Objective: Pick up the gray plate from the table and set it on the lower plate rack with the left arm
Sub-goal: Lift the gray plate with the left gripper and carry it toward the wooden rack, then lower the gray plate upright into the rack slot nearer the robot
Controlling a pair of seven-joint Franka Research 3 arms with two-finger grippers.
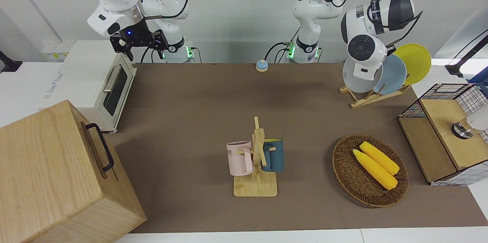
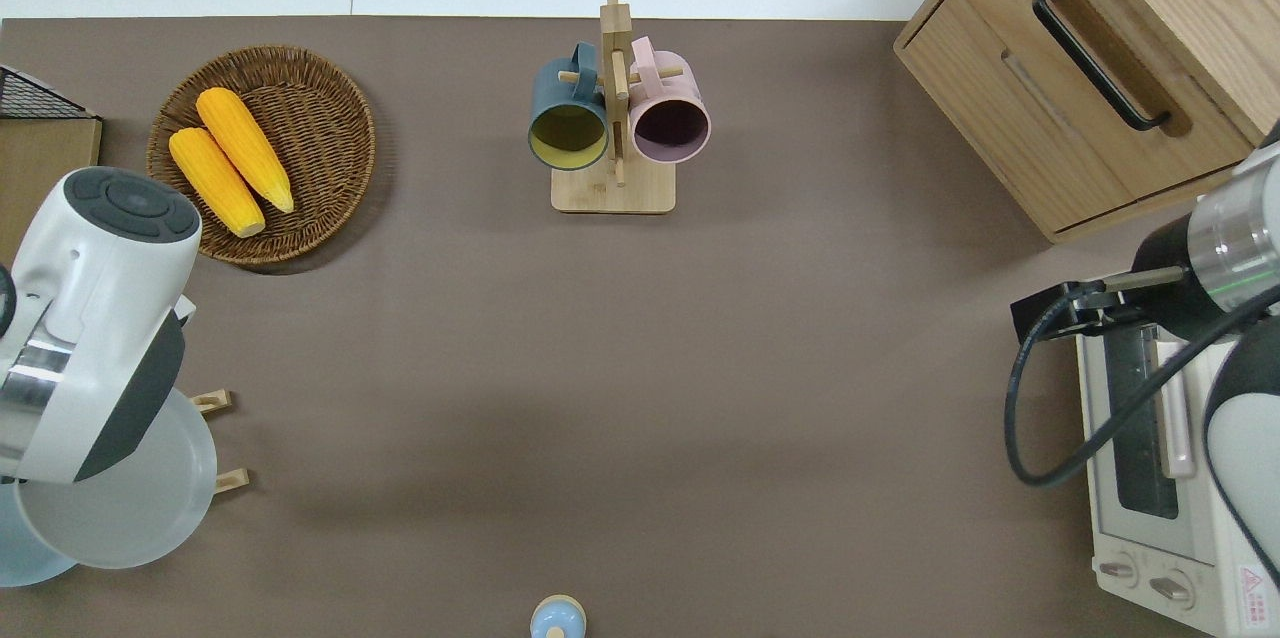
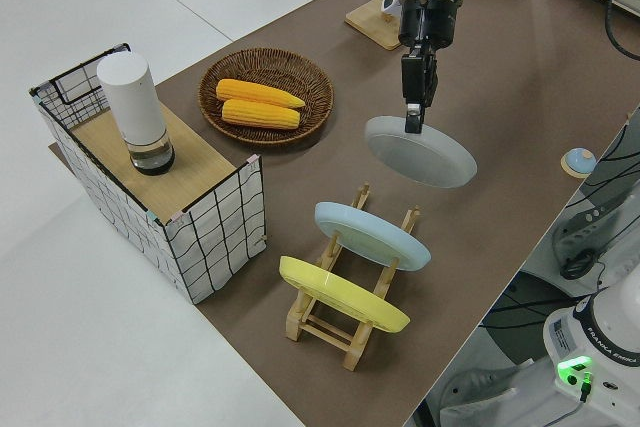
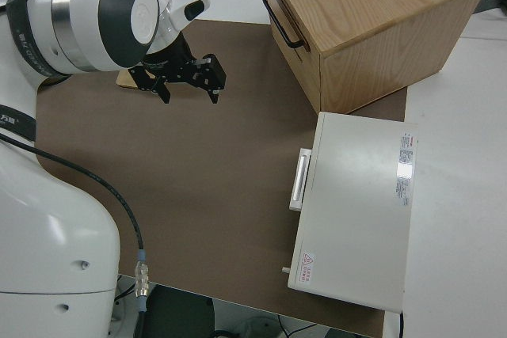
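My left gripper [image 3: 411, 125] is shut on the rim of the gray plate [image 3: 420, 150]. It holds the plate tilted in the air over the low, free end of the lower plate rack [image 3: 362, 197]. In the front view the gray plate [image 1: 354, 80] stands next to the sky-blue plate [image 1: 395, 73], and the arm's wrist covers part of it. In the overhead view the gray plate [image 2: 130, 513] covers most of the rack, whose two rail ends [image 2: 230, 480] stick out. I cannot tell whether plate and rack touch. My right gripper [image 1: 139, 43] is parked and open.
A yellow plate [image 1: 416, 58] fills the rack's top slot. A wicker basket [image 1: 345, 167] holds two corn cobs. A mug tree [image 1: 256, 159] carries two cups. A wire crate [image 1: 442, 128], a wooden cabinet [image 1: 49, 174], a toaster oven [image 1: 95, 83] and a small bell [image 1: 261, 65] stand around.
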